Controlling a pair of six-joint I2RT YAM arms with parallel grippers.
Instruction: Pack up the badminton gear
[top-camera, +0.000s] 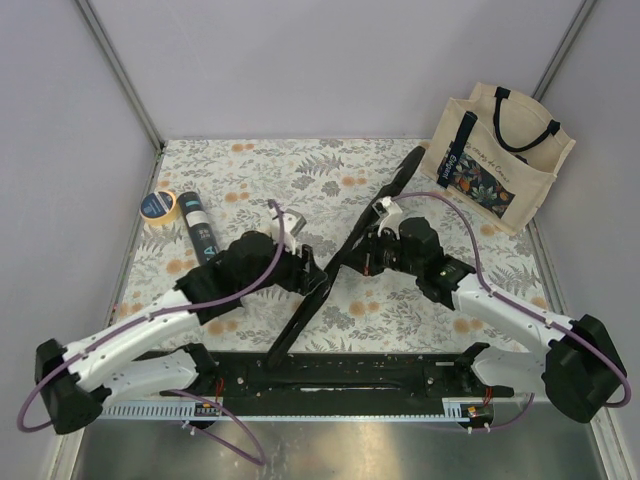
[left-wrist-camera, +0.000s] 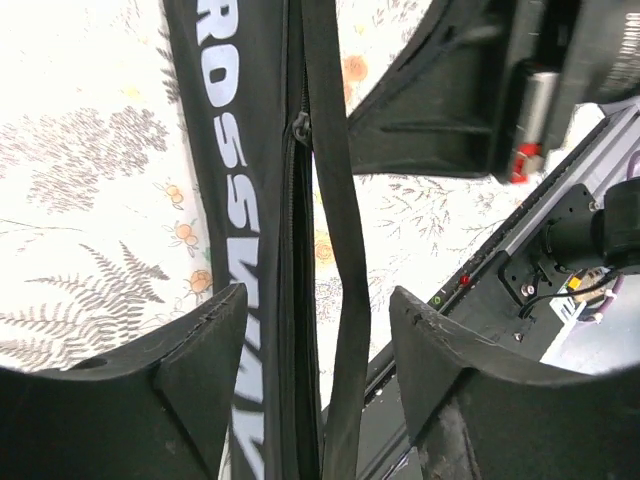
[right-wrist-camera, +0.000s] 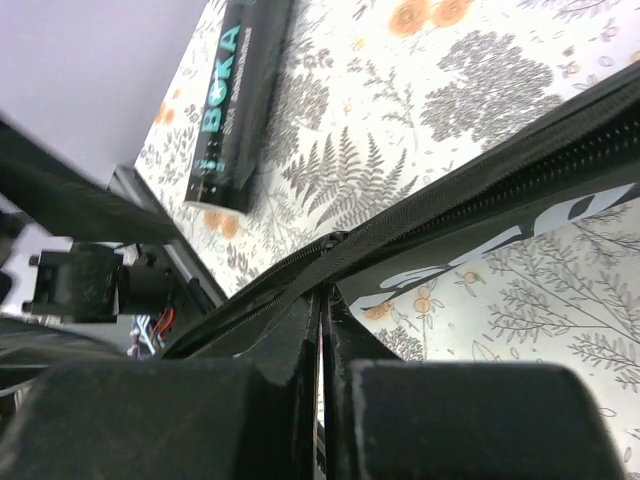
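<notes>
- Black nylon is the thing to manage here: the racket bag (top-camera: 303, 315) marked "CROSSWAY" lies slantwise across the floral table (top-camera: 250, 170), from near left to far right, with both arms meeting at its middle.
- The right gripper (right-wrist-camera: 323, 300) has its jaws drawn narrow, pinching the bag's zippered edge where the two zip tracks meet. Whether it has the slider itself I cannot tell.
- The left gripper (left-wrist-camera: 318, 298) stands wide, one finger on each side of the bag and its loose strap (left-wrist-camera: 345, 250), gripping nothing. The zipper pull (left-wrist-camera: 299, 126) sits just beyond it.
- This looks like zip work. It should go best if one hand pins the fabric while the other draws straight along the track. A sideways tug would likely jam the teeth or slide the whole bag.
- Watch that the strap does not get caught in the jaws.
- The black tube (top-camera: 200, 235) with teal lettering lies well apart at far left, not yet packed. No rackets or shuttlecocks show.
</notes>
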